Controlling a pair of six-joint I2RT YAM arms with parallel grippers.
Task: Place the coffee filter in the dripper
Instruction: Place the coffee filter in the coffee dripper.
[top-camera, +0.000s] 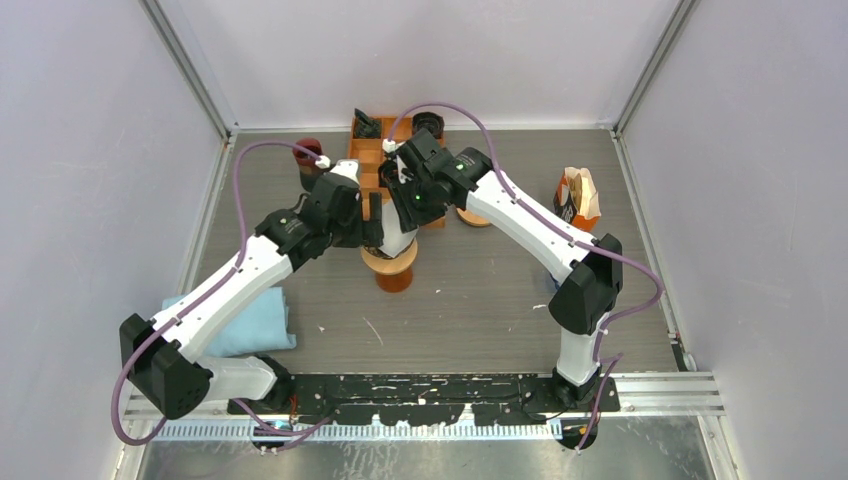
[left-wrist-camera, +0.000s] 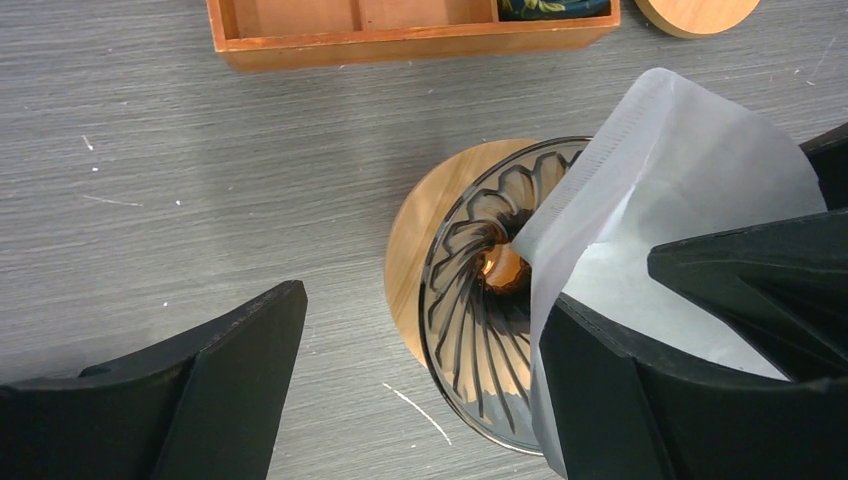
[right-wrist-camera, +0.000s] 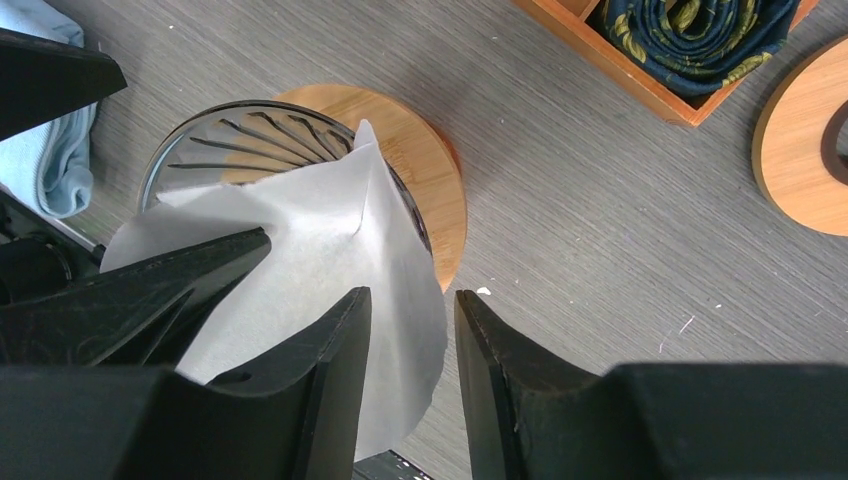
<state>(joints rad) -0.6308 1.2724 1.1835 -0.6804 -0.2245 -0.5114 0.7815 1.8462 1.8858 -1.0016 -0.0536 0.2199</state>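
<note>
At the desk's middle, the filter (left-wrist-camera: 690, 170) is over the dripper (left-wrist-camera: 478, 300), being released at its edge by the right gripper (right-wrist-camera: 410, 350) and apparently spread by a finger (left-wrist-camera: 640, 400) of the opened left gripper (left-wrist-camera: 420, 390), so the cone can seat.

The coffee filter (right-wrist-camera: 300, 240) is plain white, over a dark smoky-glass dripper (left-wrist-camera: 480, 300) with spiral ribs on a light wooden base (left-wrist-camera: 410, 250). At upper right of the right wrist view, an orange-brown wooden tray (right-wrist-camera: 640, 75) holds navy cloth (right-wrist-camera: 700, 30) with a yellow leaf pattern; at far left lies a pale blue towel (right-wrist-camera: 60, 150).
</note>
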